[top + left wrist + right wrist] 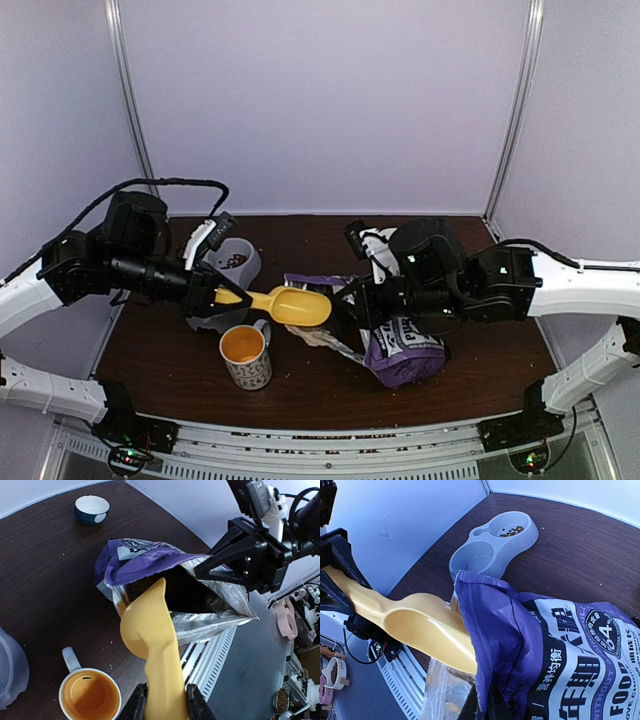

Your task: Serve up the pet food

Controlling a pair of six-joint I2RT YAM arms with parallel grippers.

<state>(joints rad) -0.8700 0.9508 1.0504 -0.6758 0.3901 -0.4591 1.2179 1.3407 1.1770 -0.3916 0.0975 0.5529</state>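
Kibble (513, 530) lies in one cup of the grey double bowl (470, 555); the puppy-food bag (402, 350) is dark inside, its mouth blocked by the yellow scoop (292, 306); left gripper (222, 295) clamps the scoop handle; right gripper (200, 572), closed, pinches the bag's rim; orange-lined mug (245, 352) nearby.

- Yellow plastic scoop (290, 306): tip at the mouth of the purple foil-lined pet food bag (405, 345) on its right.
- Orange-lined patterned mug (245, 357): just before its handle.
- Grey plastic double bowl (250, 268): behind its handle, brown kibble pellets (512, 530) in the far compartment.
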